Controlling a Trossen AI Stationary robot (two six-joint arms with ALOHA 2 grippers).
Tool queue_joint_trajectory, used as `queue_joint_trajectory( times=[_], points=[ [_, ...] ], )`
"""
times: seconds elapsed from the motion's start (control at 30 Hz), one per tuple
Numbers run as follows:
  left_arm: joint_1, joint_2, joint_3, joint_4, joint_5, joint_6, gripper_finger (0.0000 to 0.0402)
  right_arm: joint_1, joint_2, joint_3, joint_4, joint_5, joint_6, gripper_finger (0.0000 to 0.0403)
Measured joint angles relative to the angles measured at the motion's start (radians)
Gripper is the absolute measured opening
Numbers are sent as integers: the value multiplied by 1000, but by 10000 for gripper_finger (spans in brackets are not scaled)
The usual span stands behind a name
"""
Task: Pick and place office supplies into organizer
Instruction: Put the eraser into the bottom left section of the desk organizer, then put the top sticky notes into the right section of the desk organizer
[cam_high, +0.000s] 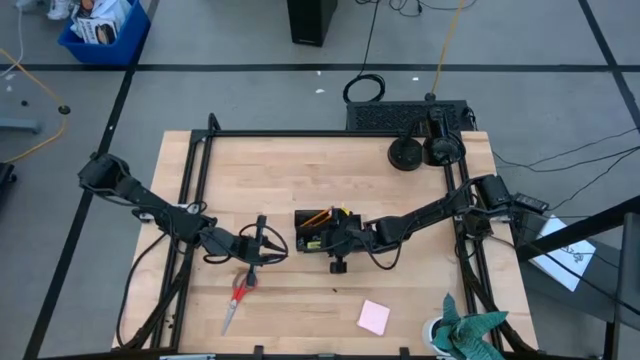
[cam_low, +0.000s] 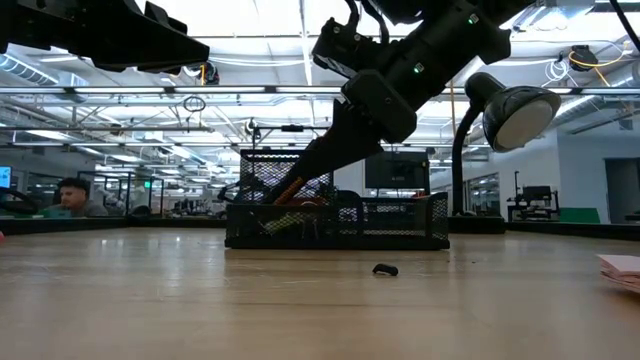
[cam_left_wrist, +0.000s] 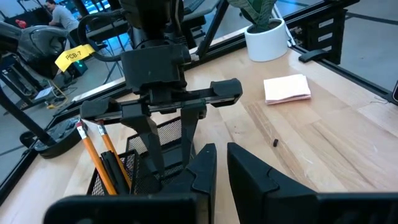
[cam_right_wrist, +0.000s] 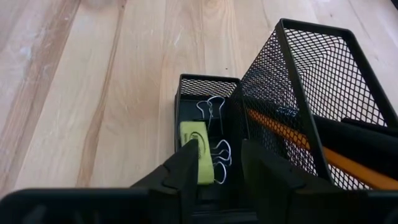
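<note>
The organizer (cam_high: 318, 228) is a black mesh tray near the table's middle, and orange pencils (cam_left_wrist: 93, 149) stand slanted in its tall cell. My right gripper (cam_right_wrist: 221, 165) is open and points down into the low cell. There a small yellow pad (cam_right_wrist: 191, 138) and several binder clips (cam_right_wrist: 214, 112) lie beside its fingers. I cannot tell whether a finger touches the pad. My left gripper (cam_high: 262, 240) hovers left of the organizer, its fingers almost together and holding nothing. The red-handled scissors (cam_high: 238, 298) lie flat just near of it. A pink pad (cam_high: 374, 316) and one loose binder clip (cam_left_wrist: 275, 142) lie on the table.
A black desk lamp with a round base and head stands at the far right corner. A green plant in a white pot (cam_left_wrist: 267, 40) is at the near right corner. Black frame rails (cam_high: 190, 200) run along the table's left, far and right sides.
</note>
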Motion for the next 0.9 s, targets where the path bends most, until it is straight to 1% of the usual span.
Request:
queue_joint_trajectory(
  times=[0.37, 0.6, 0.77, 0.9],
  points=[
    [0, 0, 0, -1, 0, 0, 47, 13, 1, -1, -2, -1, 2, 117],
    [0, 0, 0, -7, 0, 1, 47, 86, -17, -2, -9, -46, 14, 123],
    [0, 0, 0, -7, 0, -3, 47, 133, -58, -5, -10, -79, 36, 121],
    [0, 0, 0, -7, 0, -12, 47, 154, -95, -5, -4, -74, 44, 119]
  ],
)
